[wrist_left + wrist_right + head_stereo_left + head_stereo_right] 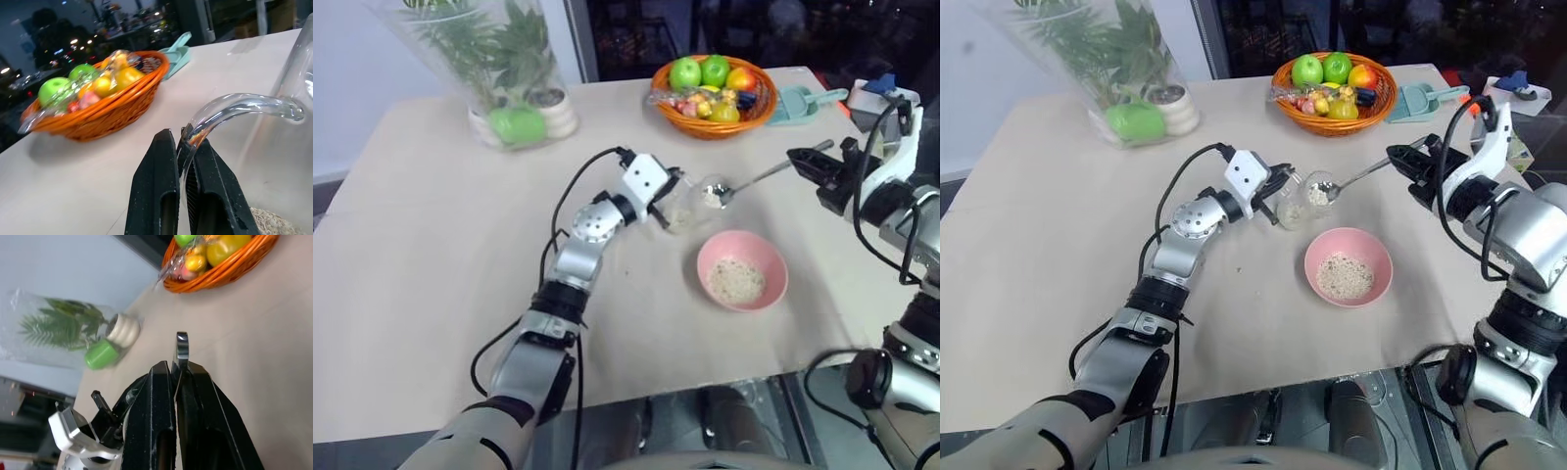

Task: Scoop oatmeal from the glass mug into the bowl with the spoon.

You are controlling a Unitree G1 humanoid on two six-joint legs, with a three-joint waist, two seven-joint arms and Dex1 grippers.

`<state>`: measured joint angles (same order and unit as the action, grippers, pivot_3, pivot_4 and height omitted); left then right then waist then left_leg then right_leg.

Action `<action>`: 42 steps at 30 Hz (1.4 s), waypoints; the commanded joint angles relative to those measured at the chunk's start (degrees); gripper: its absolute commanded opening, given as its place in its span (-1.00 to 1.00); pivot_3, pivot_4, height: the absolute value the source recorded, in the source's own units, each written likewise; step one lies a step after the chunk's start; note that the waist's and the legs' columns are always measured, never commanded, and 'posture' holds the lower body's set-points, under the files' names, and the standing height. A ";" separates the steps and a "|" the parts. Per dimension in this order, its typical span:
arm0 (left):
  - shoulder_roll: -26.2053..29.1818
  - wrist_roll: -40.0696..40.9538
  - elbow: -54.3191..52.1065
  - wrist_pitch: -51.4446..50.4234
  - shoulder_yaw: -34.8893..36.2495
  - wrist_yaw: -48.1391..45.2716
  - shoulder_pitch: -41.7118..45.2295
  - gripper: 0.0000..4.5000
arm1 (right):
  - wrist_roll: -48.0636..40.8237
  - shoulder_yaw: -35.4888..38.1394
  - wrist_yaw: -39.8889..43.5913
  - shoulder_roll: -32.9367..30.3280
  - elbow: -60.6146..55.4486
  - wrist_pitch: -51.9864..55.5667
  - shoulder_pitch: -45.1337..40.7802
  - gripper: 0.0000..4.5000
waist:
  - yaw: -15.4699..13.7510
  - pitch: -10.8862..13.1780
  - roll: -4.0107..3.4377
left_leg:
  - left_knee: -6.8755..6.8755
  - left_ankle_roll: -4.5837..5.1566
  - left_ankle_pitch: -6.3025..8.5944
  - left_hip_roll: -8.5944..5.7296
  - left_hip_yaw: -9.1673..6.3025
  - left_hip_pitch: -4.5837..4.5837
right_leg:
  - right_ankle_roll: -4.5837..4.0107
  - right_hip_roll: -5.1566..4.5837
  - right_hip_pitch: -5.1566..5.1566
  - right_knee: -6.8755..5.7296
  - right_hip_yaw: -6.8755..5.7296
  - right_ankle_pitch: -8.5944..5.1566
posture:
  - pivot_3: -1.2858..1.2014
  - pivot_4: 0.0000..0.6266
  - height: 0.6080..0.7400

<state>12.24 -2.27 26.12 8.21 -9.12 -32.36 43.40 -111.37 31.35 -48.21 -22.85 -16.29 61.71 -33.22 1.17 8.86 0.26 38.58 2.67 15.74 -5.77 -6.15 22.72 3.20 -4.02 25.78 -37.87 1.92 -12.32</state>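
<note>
Oatmeal (pixel 1317 195) rides the spoon (pixel 1356 179) clamped in the right fingers (pixel 1400 157) at the glass mug (pixel 690 204) pinched by left fingers (pixel 193 181); carrying to the bowl (pixel 773 259) likely follows.

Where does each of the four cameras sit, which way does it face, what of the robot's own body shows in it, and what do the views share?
Left eye view: on the head, looking forward and down at the table; both arms show.
Right eye view: beside it, same scene; both arms show.
Left wrist view: along the left hand, shut on the glass mug handle, facing the orange basket.
Right wrist view: along the right hand, shut on the spoon, facing the plant; the left arm shows.
Shared: the basket appears in all four.
</note>
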 commanded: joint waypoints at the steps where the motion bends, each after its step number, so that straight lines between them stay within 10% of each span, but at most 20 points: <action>1: 0.66 0.12 -0.72 2.93 0.26 -0.80 1.95 -0.97 | -1.63 -0.89 0.45 -1.72 -5.74 -7.09 2.34 -1.00 | 0.02 0.00 0.00 | 0.01 0.01 0.00 0.00 0.02 0.00 | 0.01 0.00 0.00 -0.01 0.01 0.00 | 0.03 -0.52 1.00; 28: 1.19 -1.57 8.12 11.85 -0.78 -3.27 6.40 -0.97 | -1.63 -3.54 8.00 -7.57 -30.66 -34.28 27.97 -1.00 | -0.49 0.00 0.02 | 0.11 0.05 0.02 0.00 0.01 -0.01 | 0.03 0.03 -0.07 0.01 -0.03 0.00 | 0.03 -0.52 1.00; 42: 1.50 -1.88 11.67 13.84 -0.05 -2.88 8.53 -0.97 | -1.63 -0.02 23.35 -25.32 -33.96 -38.44 46.72 -1.00 | -0.50 0.02 0.09 | 0.57 0.27 0.15 -0.02 0.08 -0.04 | 0.18 0.11 -0.33 0.02 -0.03 0.07 | 0.03 -0.52 1.00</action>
<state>13.48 -4.36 38.87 20.21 -10.03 -35.82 49.80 -112.19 28.20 -28.13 -45.71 -49.49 22.43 12.86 0.66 8.88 0.35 39.17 2.94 15.89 -5.78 -6.06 22.66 3.40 -3.91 25.41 -37.84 1.89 -12.24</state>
